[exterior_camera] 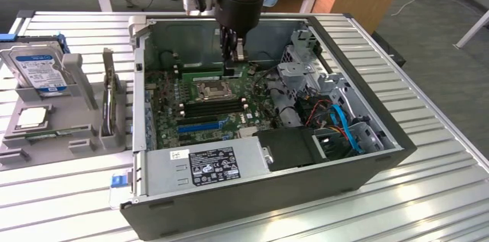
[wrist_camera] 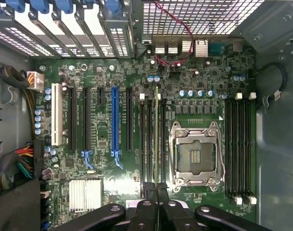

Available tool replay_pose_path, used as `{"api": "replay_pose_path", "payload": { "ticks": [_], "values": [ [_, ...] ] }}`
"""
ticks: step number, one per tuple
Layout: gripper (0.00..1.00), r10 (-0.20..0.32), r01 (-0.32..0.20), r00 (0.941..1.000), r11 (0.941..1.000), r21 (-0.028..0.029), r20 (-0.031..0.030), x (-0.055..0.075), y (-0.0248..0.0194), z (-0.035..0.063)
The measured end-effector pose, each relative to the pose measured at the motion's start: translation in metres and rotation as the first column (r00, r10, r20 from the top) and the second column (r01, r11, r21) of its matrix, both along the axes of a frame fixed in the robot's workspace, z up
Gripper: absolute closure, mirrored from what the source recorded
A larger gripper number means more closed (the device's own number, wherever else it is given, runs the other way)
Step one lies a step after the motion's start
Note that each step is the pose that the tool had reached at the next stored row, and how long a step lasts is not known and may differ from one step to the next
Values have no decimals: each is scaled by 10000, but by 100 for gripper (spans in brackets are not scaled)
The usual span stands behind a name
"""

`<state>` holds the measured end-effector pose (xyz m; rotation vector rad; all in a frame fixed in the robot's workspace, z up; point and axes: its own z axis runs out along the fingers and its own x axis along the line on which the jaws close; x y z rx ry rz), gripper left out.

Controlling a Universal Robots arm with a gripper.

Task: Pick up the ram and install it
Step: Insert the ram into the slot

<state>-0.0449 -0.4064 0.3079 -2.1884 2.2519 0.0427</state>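
Note:
My gripper [exterior_camera: 235, 56] hangs inside the open computer case [exterior_camera: 382, 133], over the far part of the motherboard [exterior_camera: 200, 110]. It is shut on the ram [exterior_camera: 208, 72], a thin green stick held on edge just beyond the processor socket [exterior_camera: 212, 88]. In the wrist view the ram [wrist_camera: 156, 134] appears edge-on as a narrow line running out from between the black fingers [wrist_camera: 145, 211]. It lies along the black memory slots [wrist_camera: 149, 144] beside the empty socket [wrist_camera: 195, 154]. I cannot tell whether it touches a slot.
A grey holder [exterior_camera: 77, 139] on the exterior view's left carries a hard drive [exterior_camera: 36, 66], a square silver processor chip [exterior_camera: 32, 117] and an upright card [exterior_camera: 109, 102]. The power supply [exterior_camera: 217, 162], blue cables [exterior_camera: 347, 130] and drive cage [exterior_camera: 302, 73] crowd the case.

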Motion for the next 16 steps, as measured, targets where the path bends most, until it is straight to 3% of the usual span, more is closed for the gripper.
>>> {"api": "replay_pose_path", "payload": {
  "ticks": [11, 13, 16],
  "values": [
    [88, 0, 0, 10000, 10000, 0, 1, 0, 0, -116],
    [88, 0, 0, 10000, 10000, 0, 0, 0, 0, -236],
    [88, 0, 0, 10000, 10000, 0, 0, 0, 0, -296]
  ]
}}
